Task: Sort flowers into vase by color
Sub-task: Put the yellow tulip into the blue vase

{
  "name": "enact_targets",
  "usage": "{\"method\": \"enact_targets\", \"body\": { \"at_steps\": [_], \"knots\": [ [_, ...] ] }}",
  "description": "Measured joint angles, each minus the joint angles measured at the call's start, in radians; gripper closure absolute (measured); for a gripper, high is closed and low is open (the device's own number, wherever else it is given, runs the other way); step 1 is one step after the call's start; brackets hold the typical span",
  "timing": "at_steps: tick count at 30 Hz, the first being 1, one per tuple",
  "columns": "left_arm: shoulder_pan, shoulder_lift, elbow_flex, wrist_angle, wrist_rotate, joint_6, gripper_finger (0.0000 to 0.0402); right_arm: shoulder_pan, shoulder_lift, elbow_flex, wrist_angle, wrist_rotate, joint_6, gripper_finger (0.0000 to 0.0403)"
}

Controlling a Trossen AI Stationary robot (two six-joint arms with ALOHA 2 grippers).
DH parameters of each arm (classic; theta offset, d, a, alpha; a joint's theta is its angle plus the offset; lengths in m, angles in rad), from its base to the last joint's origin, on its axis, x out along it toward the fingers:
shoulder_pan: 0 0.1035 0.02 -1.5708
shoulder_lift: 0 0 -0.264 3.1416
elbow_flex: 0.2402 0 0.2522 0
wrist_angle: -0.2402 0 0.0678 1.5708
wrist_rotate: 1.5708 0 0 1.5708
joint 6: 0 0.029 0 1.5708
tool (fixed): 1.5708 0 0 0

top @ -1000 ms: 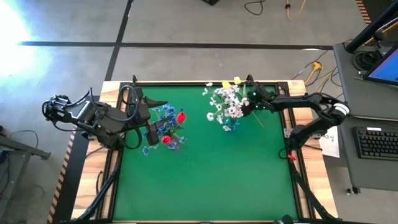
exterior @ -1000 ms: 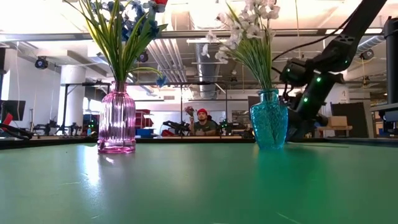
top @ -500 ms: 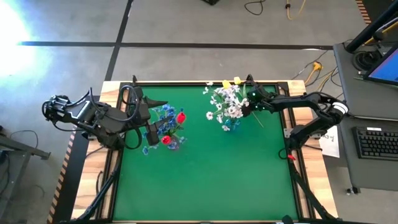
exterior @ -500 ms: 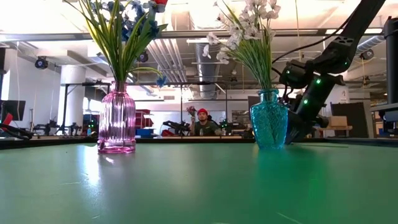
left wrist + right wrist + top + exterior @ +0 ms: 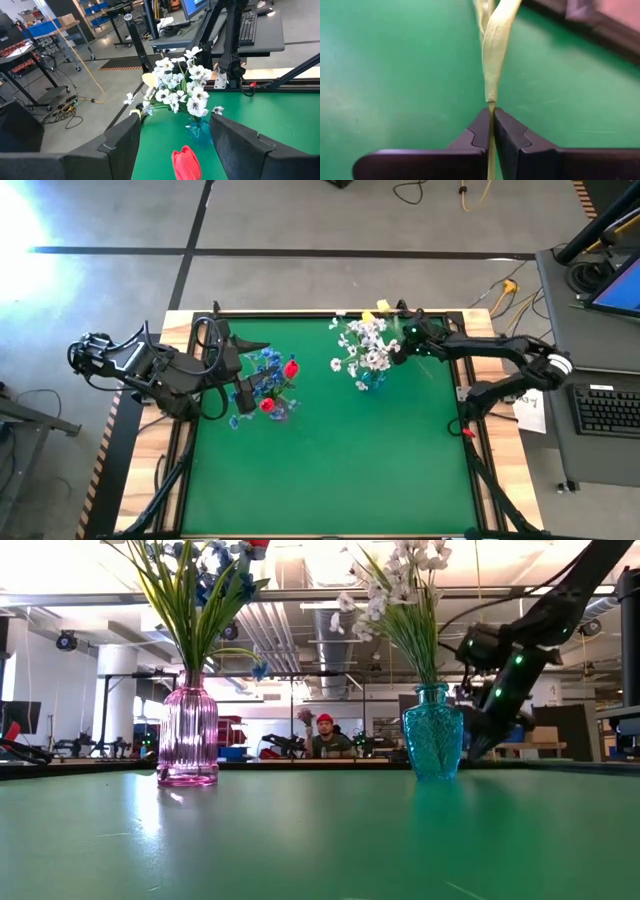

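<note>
Already a thin flower stem is being pinched between the closed fingers of the right gripper, just beside the blue vase; its long axis is running straight ahead of the fingertips. Meanwhile the left gripper is being held apart near the pink vase.

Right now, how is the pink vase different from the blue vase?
The pink vase is taller and ribbed; the blue vase is shorter, rounder and bumpy. The pink vase holds blue and red flowers; the blue vase holds mostly white flowers. Both are see-through and stand upright on the green table.
</note>
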Motion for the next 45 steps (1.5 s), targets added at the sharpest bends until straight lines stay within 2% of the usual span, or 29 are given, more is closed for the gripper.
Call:
{"method": "enact_targets", "body": {
  "at_steps": [14,23,32,45],
  "knots": [
    [0.0,0.001,0.0,0.0,0.0,-0.004,0.0177,-0.016,-0.328,0.049,-0.1,0.011,-0.011,0.039],
    [0.0,0.006,0.0,0.0,0.0,-0.015,0.0177,-0.016,-0.478,0.103,-0.157,0.01,-0.022,0.039],
    [0.0,0.012,0.0,0.0,0.0,-0.019,0.0177,-0.015,-0.563,0.159,-0.161,0.006,-0.033,0.039],
    [0.0,0.031,0.0,0.0,0.001,-0.019,0.0177,0.0,-0.598,0.238,-0.22,-0.001,-0.049,0.039]
  ]
}}
